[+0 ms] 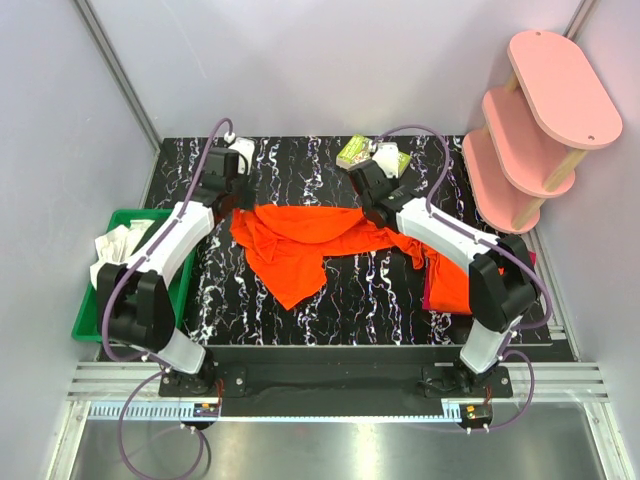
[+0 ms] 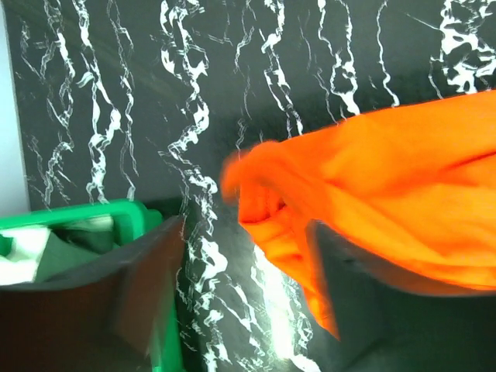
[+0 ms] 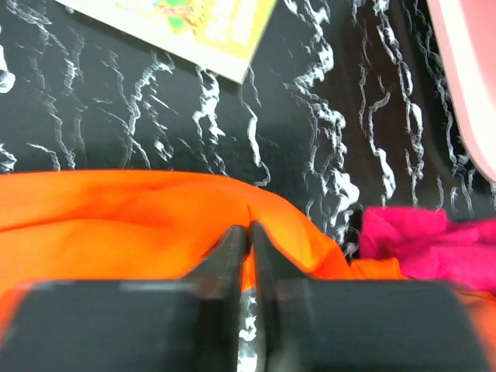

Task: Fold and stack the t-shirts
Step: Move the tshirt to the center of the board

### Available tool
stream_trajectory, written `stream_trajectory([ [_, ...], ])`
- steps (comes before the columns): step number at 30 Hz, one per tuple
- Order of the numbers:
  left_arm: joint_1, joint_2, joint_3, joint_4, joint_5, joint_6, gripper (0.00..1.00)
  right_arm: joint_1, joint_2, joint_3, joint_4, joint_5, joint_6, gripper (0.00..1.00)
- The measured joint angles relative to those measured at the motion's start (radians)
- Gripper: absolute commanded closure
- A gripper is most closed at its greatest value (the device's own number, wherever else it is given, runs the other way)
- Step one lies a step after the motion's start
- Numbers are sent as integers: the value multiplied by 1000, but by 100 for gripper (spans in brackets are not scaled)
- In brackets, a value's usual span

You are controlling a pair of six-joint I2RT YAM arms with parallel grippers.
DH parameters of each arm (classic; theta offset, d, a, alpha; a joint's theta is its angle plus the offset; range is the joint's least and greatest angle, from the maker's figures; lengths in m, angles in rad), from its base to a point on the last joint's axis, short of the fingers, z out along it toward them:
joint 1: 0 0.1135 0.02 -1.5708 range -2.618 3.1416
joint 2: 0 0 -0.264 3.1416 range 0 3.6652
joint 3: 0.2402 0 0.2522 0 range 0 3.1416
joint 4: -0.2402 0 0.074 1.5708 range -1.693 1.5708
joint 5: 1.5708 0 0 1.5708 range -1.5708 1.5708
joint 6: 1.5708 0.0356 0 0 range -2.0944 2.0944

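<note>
My left tool [image 2: 242, 267] gaped, my right tool [image 3: 249, 232] pinched the orange t-shirt [image 1: 295, 250]; held one-sided, it risked bunching.

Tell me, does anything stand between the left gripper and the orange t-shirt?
Nothing visible does. The left gripper is open right at a bunched corner of the orange t-shirt; the green bin sits aside, not between.

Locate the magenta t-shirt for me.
In the top view the magenta t-shirt lies at the right side of the table, partly hidden under the right arm. The right wrist view shows it just right of the orange t-shirt.
</note>
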Motion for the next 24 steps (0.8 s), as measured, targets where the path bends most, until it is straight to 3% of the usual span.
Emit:
stream_trajectory([
  [3,2,8,13,9,-5,-12,1,0,8,34,10,-21,-14,60],
  [5,2,3,23,12,-5,-19,1,0,8,50,19,-29,-17,59],
  [12,-3,-125,-16,-43,59,-29,2,0,-27,35,30,-58,-32,59],
  [16,-39,-188,-63,-100,119,-35,8,0,-77,-23,32,-64,-29,60],
  [24,-124,-98,-145,-190,241,-105,22,3,-102,-113,21,-72,-2,62],
])
